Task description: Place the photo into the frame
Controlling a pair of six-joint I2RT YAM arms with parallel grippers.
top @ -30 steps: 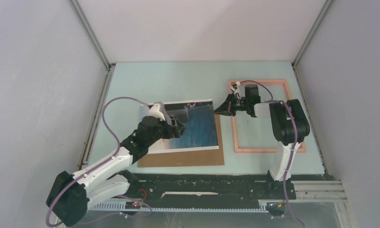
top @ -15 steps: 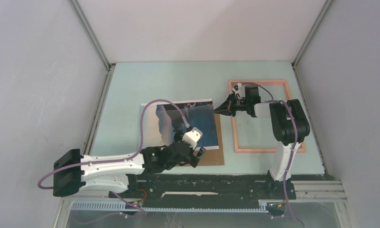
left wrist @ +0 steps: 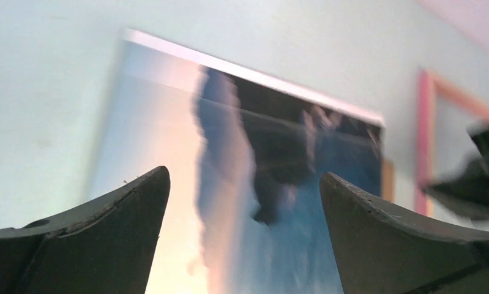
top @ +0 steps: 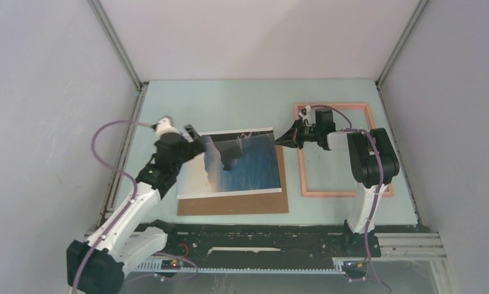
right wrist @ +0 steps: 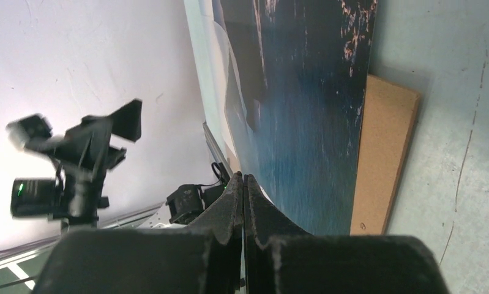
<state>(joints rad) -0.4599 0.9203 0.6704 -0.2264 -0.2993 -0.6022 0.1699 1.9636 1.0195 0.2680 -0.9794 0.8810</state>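
The photo (top: 245, 165), with blue sea, dark cliff and pale sky, lies over a brown cardboard sheet (top: 229, 204) left of centre. My right gripper (top: 281, 141) is shut and empty above the photo's upper right edge, shown edge-on in the right wrist view (right wrist: 243, 177), where the photo (right wrist: 303, 116) lies flat on the cardboard (right wrist: 384, 153). My left gripper (top: 194, 136) is open and empty, above the photo's upper left corner; in its wrist view (left wrist: 243, 174) the photo (left wrist: 278, 153) shows between the fingers. The salmon-pink frame (top: 346, 193) lies flat at the right, empty.
The right arm's body stands over the frame's right side. Grey walls enclose the table on three sides, with a metal rail (top: 122, 153) along the left edge. A black strip and the arm bases run along the near edge.
The left arm has swung from the photo's left part, past the cardboard's near edge, up to the photo's upper left corner. The right gripper and the photo have stayed put.
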